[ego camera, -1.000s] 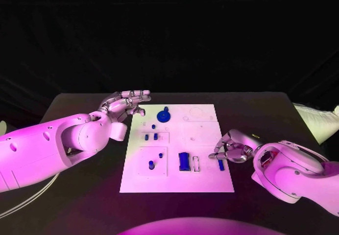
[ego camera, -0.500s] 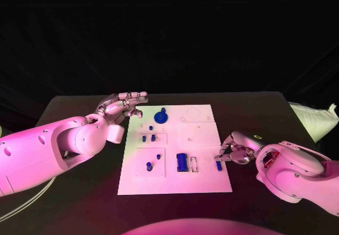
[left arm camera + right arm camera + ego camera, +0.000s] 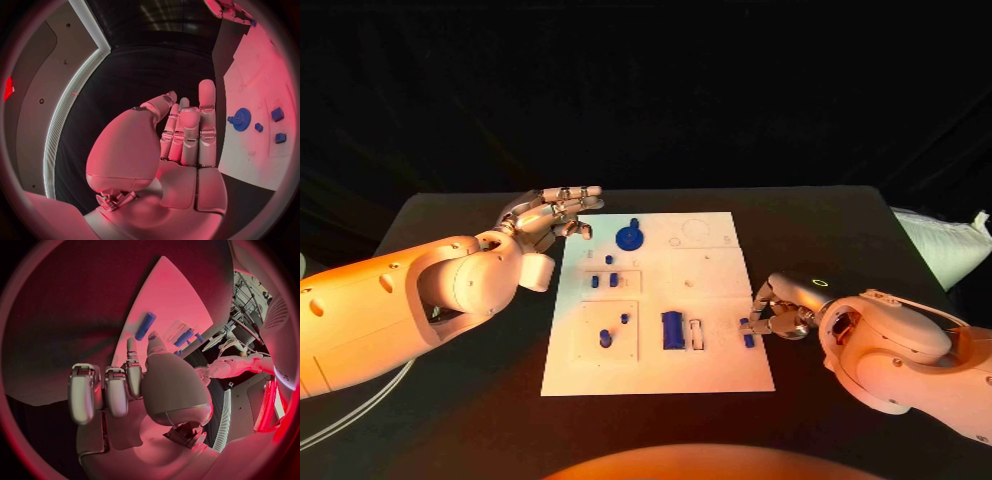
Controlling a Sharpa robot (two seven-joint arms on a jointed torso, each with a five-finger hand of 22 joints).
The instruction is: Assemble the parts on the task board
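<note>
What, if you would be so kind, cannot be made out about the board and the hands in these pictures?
- Head view: the right hand covers the task board edge beside a small blue part; whether it touches the part cannot be told.
- Right wrist view: the palm hides the board's near portion.
- Left wrist view: the circle's rim cuts off the board beyond the blue gear.

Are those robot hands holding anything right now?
Left hand holds nothing. Right hand hangs over a small blue part; a hold cannot be told.
</note>
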